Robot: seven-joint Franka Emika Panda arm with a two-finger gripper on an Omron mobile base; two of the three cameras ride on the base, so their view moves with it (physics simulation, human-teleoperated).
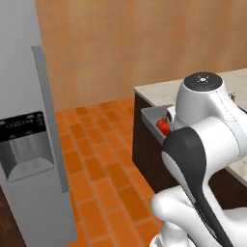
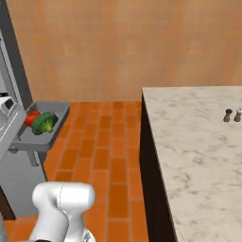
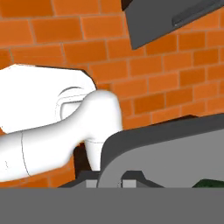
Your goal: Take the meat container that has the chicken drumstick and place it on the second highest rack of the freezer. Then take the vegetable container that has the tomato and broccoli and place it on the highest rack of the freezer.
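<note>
Carrying one grey tray in the air above the orange tiled floor, the arm's hand sits at the tray's rim with its fingers drawn nearly together, apparently pinching that rim, though the contact itself is hard to make out. The tray is shallow and rectangular, with plain matt walls. Inside it lie two things: one small glossy red tomato and one lumpy green piece of broccoli, resting side by side and touching. In the left base view the tray shows beside the arm's white shoulder, with the tomato peeking over the wall.

The freezer stands at the left, light grey and smooth, its door open, with one long vertical handle and one dark dispenser panel. The marble-patterned tabletop on dark wood carries two small shakers, standing close together, well apart from the tray.
</note>
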